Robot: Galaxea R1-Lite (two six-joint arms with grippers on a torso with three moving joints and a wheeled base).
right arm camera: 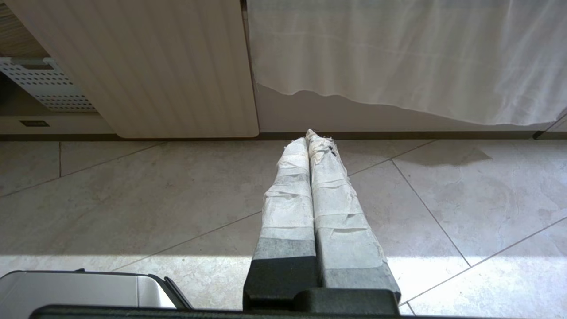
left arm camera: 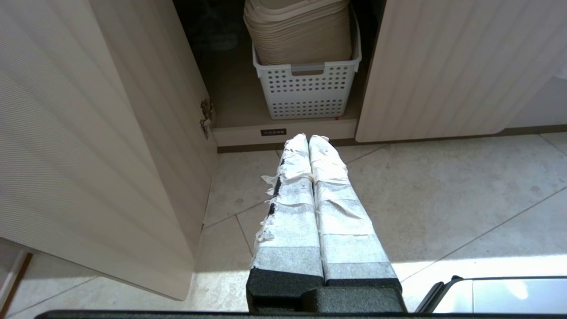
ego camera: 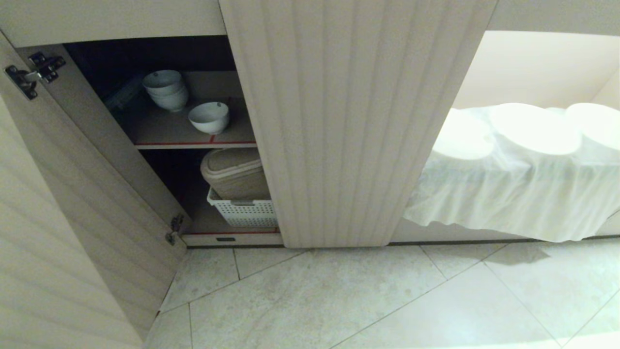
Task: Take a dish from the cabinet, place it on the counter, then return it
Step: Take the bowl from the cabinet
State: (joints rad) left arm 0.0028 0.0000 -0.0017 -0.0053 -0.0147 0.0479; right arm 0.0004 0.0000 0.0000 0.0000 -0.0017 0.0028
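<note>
The dish, a small white bowl, stands upright on the upper shelf of the cabinet, whose left door stands wide open. A stack of similar bowls sits behind it. The counter's top is out of view. Neither arm appears in the head view. In the left wrist view my left gripper is shut and empty, low over the floor before the cabinet's bottom ledge. In the right wrist view my right gripper is shut and empty over the floor tiles, to the right of the closed door.
A white perforated basket holding stacked beige lids fills the bottom shelf. A white cloth drapes over round shapes to the right of the closed door. Pale tiled floor lies in front.
</note>
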